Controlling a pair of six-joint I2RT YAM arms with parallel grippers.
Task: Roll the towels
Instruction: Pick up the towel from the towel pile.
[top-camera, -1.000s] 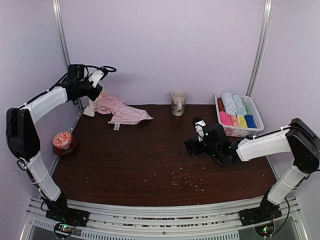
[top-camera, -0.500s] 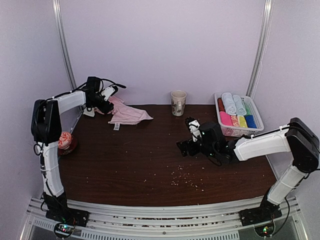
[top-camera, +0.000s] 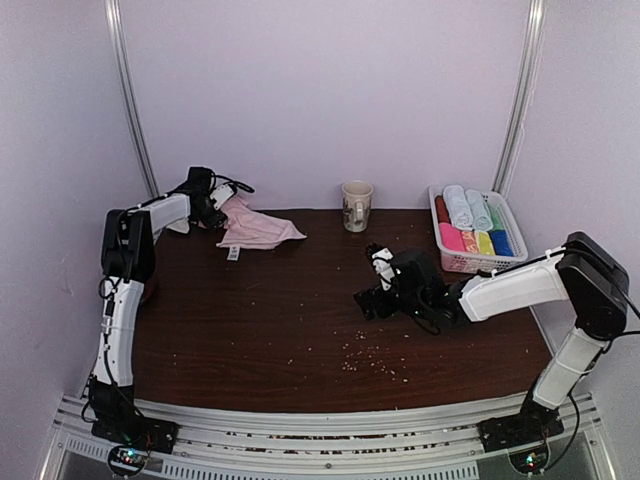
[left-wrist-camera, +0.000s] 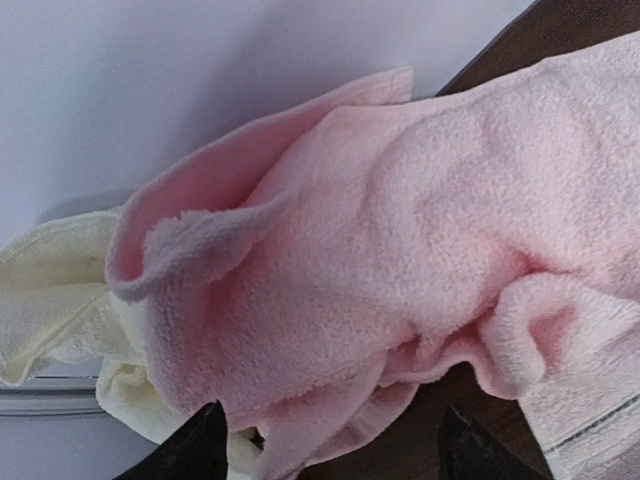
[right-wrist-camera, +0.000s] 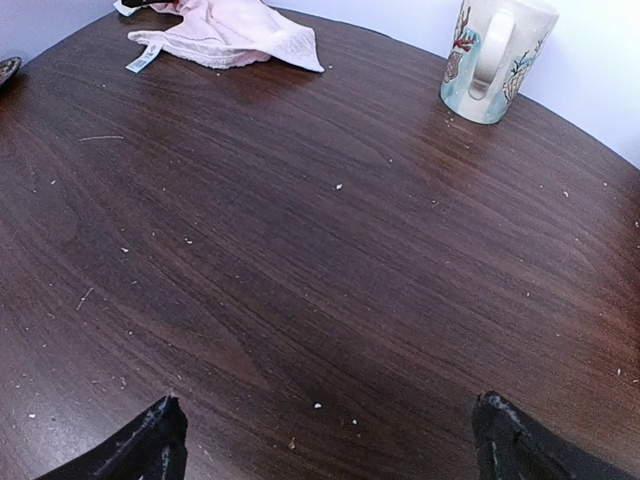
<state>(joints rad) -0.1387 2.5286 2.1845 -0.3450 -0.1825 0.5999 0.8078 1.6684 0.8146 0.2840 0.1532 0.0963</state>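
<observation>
The pale pink towel is bunched up in the far-left corner of the bench, its length trailing right along the back wall, with the cream-white towel poking out from under its left end. The left gripper sits right at that heap, jaws apart and pinching nothing. The right gripper hangs wide open and empty mid-bench, well apart from both.

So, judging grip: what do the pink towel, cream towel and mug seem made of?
Pink towel: soft terry cloth, likely cotton, matte; fuzzy looped pile shows.
Cream towel: same fuzzy terry look.
Mug: probably glazed ceramic; smooth sheen, painted motif.
</observation>
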